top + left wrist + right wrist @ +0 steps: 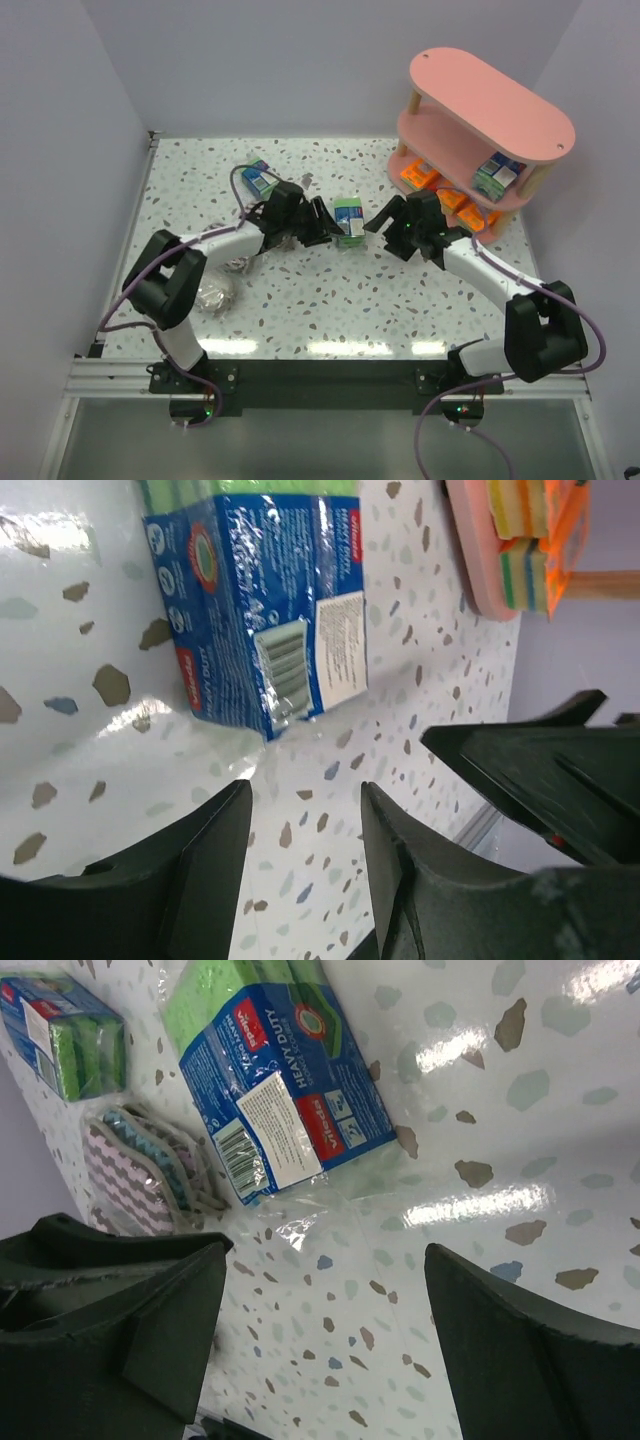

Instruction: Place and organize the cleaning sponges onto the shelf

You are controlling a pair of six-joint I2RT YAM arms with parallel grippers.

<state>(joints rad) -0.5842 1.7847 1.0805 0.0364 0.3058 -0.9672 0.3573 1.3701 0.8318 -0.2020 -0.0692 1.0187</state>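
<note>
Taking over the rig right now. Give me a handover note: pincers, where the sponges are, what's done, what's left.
Left pincer: open, empty.
Right pincer: open, empty.
Both flank the centre pack, which stands ungripped on the table.
Done: orange packs are on the bottom tier of the shelf, and one green-and-blue pack is on the middle tier.
Left: the centre pack, the far-left pack and the clear-wrapped oval sponges at near left.

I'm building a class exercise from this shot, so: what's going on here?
Sponge packs are being sorted onto a pink shelf. The left gripper and right gripper, both open, flank a green-blue pack mid-table; neither holds it. Orange packs sit on the bottom tier, a second green-blue pack on the middle one. A third pack waits far left.
</note>
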